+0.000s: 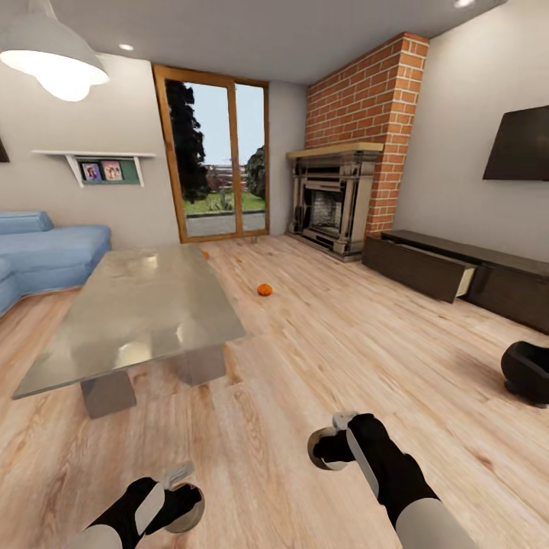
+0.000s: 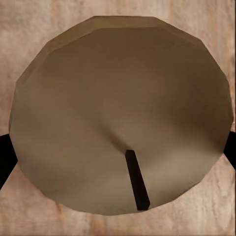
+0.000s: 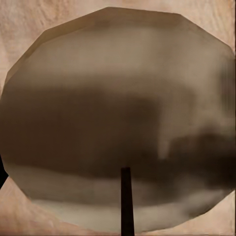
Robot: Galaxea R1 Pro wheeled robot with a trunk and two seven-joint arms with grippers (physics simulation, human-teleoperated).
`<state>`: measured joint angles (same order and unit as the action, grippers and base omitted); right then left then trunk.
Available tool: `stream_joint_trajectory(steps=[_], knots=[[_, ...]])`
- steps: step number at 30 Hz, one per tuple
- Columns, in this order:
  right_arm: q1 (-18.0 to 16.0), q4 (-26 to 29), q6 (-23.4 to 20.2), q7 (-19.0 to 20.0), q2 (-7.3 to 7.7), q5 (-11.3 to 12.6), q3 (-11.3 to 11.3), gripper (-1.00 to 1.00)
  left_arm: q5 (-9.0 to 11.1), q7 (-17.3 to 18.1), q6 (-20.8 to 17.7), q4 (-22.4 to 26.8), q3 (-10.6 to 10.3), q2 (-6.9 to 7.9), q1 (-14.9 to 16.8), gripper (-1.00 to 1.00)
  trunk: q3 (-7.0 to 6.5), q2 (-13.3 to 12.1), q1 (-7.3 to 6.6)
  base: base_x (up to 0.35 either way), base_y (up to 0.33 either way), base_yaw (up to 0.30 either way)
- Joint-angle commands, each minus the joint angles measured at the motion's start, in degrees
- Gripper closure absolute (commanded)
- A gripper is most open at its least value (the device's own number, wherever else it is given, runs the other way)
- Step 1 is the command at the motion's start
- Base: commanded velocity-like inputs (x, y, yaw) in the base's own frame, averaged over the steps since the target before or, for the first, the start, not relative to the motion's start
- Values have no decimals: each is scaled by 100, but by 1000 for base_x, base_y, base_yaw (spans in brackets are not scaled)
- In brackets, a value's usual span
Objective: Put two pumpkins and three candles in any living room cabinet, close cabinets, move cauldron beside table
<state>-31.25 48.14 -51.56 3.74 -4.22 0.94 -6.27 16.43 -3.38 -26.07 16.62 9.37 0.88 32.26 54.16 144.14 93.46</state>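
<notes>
Above the plank floor, each gripper, left (image 1: 177,499) and right (image 1: 333,444), clasps a candle (image 2: 120,115), carried for the cabinet's (image 1: 427,268) open drawer.

Cauldron (image 1: 528,372) cut off at head view's right edge, sofa (image 1: 46,255) cropped at left, small orange object (image 1: 205,254) beyond bench (image 1: 137,305) too small to identify

The table (image 1: 137,305) stands left, a pumpkin (image 1: 264,290) on the floor just beyond its right side; the cabinet (image 1: 457,274) lines the right wall, the cauldron (image 1: 526,371) before it.
</notes>
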Motion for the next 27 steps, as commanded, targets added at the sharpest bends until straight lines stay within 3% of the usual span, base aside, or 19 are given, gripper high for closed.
stream_joint_trajectory(steps=[1,10,27], knots=[[-4,2,-24,-2,0,20,-6,100,53,-31,-39,17,10,0,-1,100,0,2,-1,92,-302,-255],[-4,2,-38,-5,0,20,-6,100,53,-31,-39,17,8,0,-1,100,-15,2,-1,125,-305,-87],[-4,2,-47,-5,0,20,-6,100,53,-31,-39,17,12,0,-1,100,-15,2,-1,238,-260,-1]])
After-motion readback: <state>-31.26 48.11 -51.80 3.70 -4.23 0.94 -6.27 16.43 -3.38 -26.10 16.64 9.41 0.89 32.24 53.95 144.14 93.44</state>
